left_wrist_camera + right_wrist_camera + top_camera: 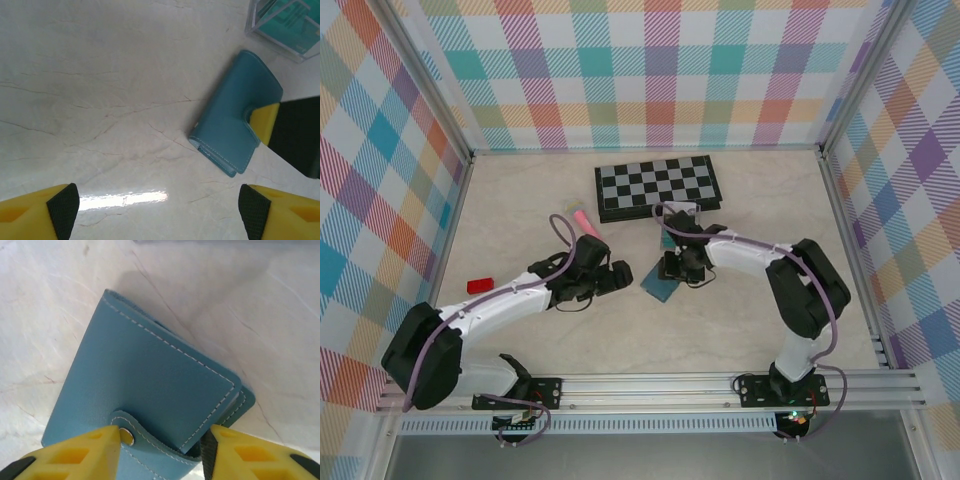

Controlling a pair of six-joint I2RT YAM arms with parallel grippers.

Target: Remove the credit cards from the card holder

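- Card holder [150, 375] lay closed and flat on the table [520, 200], near the middle, a little in front of the chessboard [658, 186].
- We saw the right gripper [160, 435] directly above its tab end. The snap tab [145, 426] sat in the gap between the two yellow fingers, and one finger touched the snap button.
- The right jaws stood partly apart. We could not tell whether they already pinched the tab or only stood astride it.
- The left gripper [159, 200] was spread wide and held nothing. From its wrist view the holder lay ahead and to its right, apart from both fingers.
- In that view the long axis of the holder ran diagonally, from far right to nearer left. The tab sat on the long side that faced the right arm.
- The right arm was clearly the nearer one, so we judged that opening the snap belonged to it.
- The left gripper would have to come across to its right to hold the cover down.
- We saw no credit cards at the holder, so we supposed they were inside.
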